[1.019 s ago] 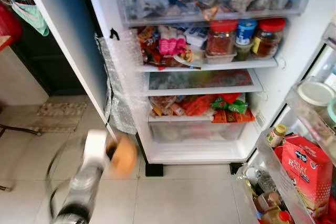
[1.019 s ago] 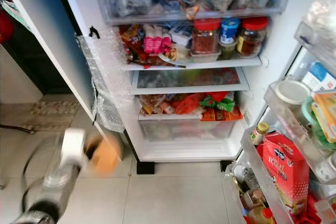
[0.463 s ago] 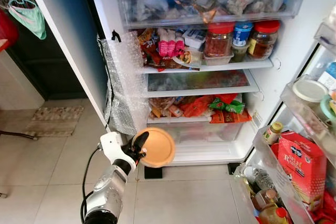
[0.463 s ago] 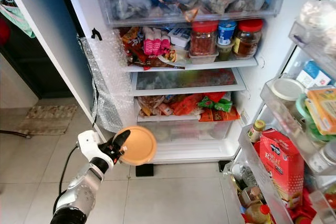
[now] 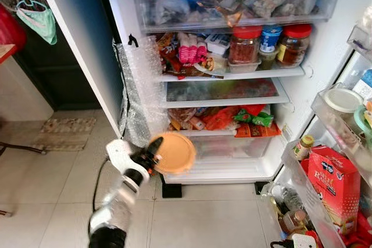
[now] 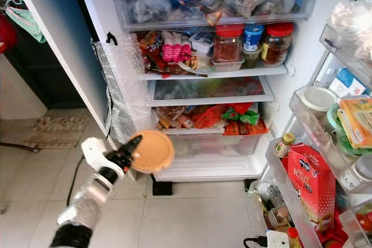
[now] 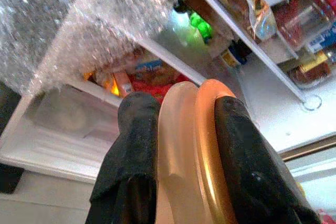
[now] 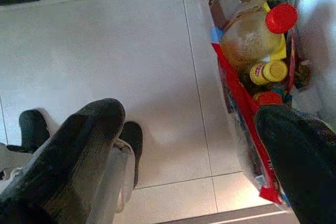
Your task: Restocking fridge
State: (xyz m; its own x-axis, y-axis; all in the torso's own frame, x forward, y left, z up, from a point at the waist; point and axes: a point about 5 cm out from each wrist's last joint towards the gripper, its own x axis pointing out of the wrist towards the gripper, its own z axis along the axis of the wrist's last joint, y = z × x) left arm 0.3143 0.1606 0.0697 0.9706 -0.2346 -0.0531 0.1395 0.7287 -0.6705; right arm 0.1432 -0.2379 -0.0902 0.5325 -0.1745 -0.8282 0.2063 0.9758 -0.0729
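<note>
Carrying a lid to the fridge
Left gripper jaws clamp the orange lid; next, find shelf room. Right gripper jaws gape empty.

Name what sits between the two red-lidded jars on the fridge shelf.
A blue-lidded container stands between the left red-lidded jar and the right red-lidded jar, as both eye views show.

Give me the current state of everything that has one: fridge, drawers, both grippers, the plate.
Fridge door: open.
Top drawer: closed, full.
Bottom drawer: closed.
Orange plate: held on edge, in front of the bottom drawer.
Left gripper: fingers shut on the plate.
Right gripper: open, empty, beside the fridge door's lower bin.
</note>
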